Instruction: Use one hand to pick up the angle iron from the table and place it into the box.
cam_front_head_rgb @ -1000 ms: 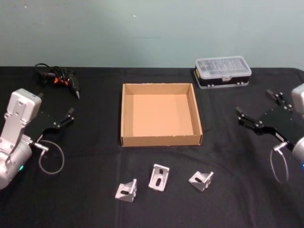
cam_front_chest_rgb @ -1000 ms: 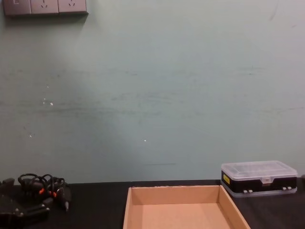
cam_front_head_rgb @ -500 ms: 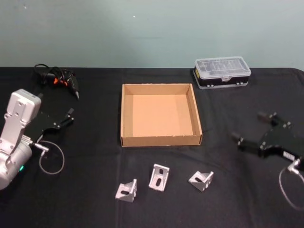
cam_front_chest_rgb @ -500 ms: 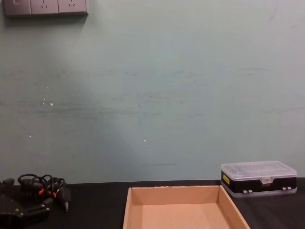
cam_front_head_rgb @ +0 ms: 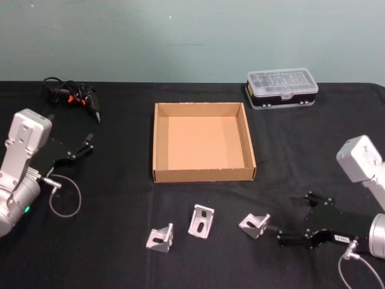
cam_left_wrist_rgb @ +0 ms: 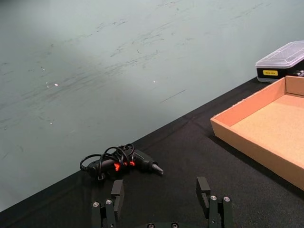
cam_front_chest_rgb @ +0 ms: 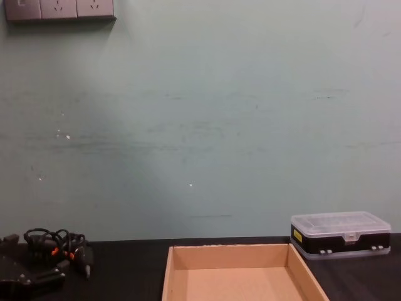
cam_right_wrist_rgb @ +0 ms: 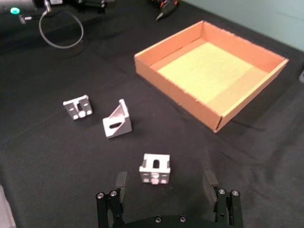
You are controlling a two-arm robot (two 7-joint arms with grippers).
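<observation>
The head camera looked down over the table [cam_front_head_rgb: 120,253]. The lower chest camera faced forward; both caught the box [cam_front_head_rgb: 203,175].

I work at what looks like a lab test bench: a black table [cam_front_head_rgb: 120,241] stands against a bare pale green wall [cam_front_chest_rgb: 200,125]. A row of wall sockets [cam_front_chest_rgb: 59,9] sits high up, and a clear-lidded parts case [cam_front_head_rgb: 281,88] and a tangle of cables [cam_front_head_rgb: 71,96] lie on the table.
</observation>
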